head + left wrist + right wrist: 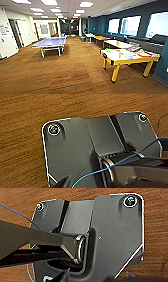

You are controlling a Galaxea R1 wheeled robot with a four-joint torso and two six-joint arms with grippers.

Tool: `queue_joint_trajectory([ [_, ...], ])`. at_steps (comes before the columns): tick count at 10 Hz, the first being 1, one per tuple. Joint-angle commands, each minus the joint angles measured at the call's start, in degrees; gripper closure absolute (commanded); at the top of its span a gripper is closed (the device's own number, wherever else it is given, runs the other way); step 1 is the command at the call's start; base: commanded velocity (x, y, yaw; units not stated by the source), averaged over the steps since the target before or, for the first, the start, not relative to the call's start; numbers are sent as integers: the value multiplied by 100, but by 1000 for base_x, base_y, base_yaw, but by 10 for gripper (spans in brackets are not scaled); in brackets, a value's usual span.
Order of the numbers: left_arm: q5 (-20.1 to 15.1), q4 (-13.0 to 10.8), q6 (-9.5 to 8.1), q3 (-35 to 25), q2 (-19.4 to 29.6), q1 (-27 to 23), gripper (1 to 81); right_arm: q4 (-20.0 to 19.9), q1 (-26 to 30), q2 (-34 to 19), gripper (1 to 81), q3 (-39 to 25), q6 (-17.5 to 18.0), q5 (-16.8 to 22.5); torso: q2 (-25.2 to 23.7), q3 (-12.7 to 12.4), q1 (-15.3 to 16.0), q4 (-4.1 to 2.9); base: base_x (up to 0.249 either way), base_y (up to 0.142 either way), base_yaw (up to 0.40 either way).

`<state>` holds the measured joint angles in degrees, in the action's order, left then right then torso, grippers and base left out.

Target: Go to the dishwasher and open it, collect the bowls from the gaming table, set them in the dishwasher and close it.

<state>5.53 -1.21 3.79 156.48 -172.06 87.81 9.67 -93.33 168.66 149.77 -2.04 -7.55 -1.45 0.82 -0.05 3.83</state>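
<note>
Facing down a long room with a brown floor [62,72], the head camera takes in the gaming table [113,60], which stands at right in the near middle ground: white top, bright yellow edge and yellow legs, set close to a dark teal wall [147,12] with bright windows. Small bright items lie on the white top; a lime green bowl [108,50] sits near the far left corner, and orange and green patches beside it are too blurred to name. Flat printed sheets or boxes [143,53] lie toward the right end of the same top.

Behind the gaming table, along the teal wall, a row of light-topped tables [117,43] runs into the distance, with dark seating [155,40] under the windows. A table-tennis table [50,42] with a bluish top stands at centre-left, well apart from the gaming table. White doors [7,37] line the left wall.

Both wrist views look down on a wood-grain surface past the robot's dark plate. A thin blue cable [120,162] crosses the left wrist view.

Jaw state, left and right: cannot tell from either wrist view.
</note>
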Motion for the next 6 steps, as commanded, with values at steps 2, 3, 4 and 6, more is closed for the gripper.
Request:
queue_joint_trajectory([
  [2,-281,59,-10,14,4,-295,10,35,214,-22,10,-11,-25,254,0,0,5,0,155,0,0],
  [3,-281,68,-10,14,4,-295,10,44,222,-22,10,-11,-25,254,0,0,5,0,158,0,0],
  [4,-281,68,-10,14,4,-286,10,35,231,-22,10,-11,-25,254,0,0,5,0,158,0,0],
  [6,-281,59,-10,14,-13,-286,10,44,240,-22,10,-11,-25,254,0,0,5,0,159,0,0],
])
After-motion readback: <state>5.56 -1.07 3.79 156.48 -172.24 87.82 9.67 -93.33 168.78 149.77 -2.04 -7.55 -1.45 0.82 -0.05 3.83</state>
